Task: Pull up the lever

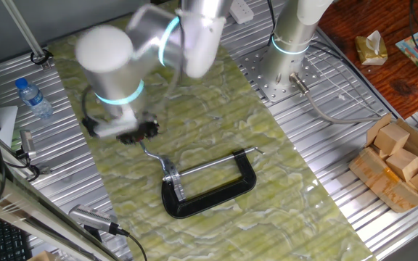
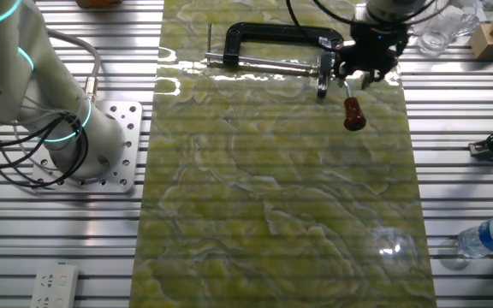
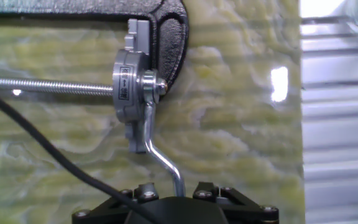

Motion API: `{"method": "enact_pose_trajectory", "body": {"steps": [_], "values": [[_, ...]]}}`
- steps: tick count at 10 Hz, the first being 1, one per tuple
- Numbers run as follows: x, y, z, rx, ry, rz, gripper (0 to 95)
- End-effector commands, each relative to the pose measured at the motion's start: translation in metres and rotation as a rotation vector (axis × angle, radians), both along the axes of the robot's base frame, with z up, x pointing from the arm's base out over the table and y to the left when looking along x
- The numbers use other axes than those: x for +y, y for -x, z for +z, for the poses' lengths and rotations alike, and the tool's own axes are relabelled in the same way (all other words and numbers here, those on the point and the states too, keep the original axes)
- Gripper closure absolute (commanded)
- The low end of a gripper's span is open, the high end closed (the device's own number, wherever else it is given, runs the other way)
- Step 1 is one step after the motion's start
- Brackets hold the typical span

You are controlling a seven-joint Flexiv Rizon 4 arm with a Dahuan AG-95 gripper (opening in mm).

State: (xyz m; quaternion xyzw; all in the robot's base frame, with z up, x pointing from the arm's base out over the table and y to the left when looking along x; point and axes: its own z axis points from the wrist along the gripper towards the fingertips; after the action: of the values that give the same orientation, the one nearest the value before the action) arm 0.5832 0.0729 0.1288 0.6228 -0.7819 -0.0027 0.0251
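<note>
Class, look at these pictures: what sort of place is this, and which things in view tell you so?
Probably a robotics lab bench: a robot arm bolted to a slotted aluminium table, a green mat laid over it, and a black C-clamp set out as a test piece.

In your hand view the lever (image 3: 164, 163) runs down behind the end effector (image 3: 178, 208), so its knob is hidden. In one fixed view the arm (image 1: 133, 54) is motion-blurred.
</note>
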Motion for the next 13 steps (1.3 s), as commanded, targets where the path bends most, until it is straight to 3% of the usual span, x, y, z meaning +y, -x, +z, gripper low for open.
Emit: {"method": "enact_pose_trajectory", "body": {"steps": [1, 3, 4, 5, 8, 9, 13], "values": [[-0.079, -0.009, 0.051, 0.036, -0.034, -0.225, 95.0], [-0.115, -0.012, 0.057, 0.047, -0.046, -0.268, 95.0], [-0.133, -0.012, 0.052, 0.055, -0.071, -0.276, 95.0], [-0.153, -0.011, 0.037, 0.052, -0.137, -0.219, 95.0], [-0.159, -0.016, 0.010, 0.024, -0.173, -0.170, 95.0], [-0.159, -0.019, -0.005, 0.021, -0.200, -0.174, 95.0], [-0.140, -0.028, -0.027, 0.023, -0.224, -0.253, 95.0]]}}
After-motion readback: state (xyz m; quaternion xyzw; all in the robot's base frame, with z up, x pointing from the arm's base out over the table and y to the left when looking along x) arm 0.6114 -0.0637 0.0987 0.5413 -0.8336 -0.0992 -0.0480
